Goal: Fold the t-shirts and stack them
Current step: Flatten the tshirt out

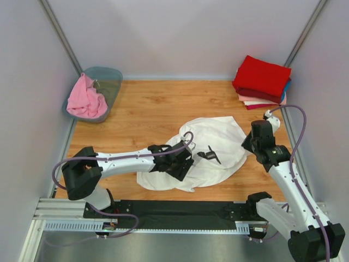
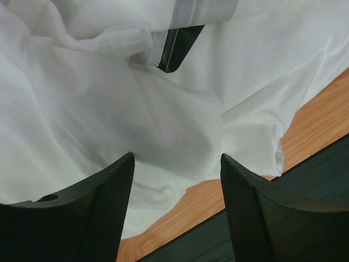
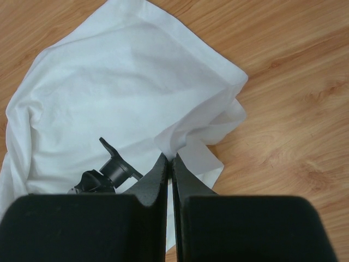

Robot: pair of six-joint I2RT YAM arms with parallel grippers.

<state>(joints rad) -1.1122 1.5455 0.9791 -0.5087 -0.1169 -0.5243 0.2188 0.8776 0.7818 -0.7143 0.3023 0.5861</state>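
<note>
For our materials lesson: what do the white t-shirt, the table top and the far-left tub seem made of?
The white t-shirt: soft matte cloth, probably cotton; it creases and drapes loosely. The table top: wood or wood-look laminate, lightly glossy; grain lines show. The tub: probably plastic, smooth, translucent grey-green.

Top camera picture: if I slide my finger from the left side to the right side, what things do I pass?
Tub holding the pink t-shirt → crumpled white t-shirt → stack of folded t-shirts, red on top.
</note>
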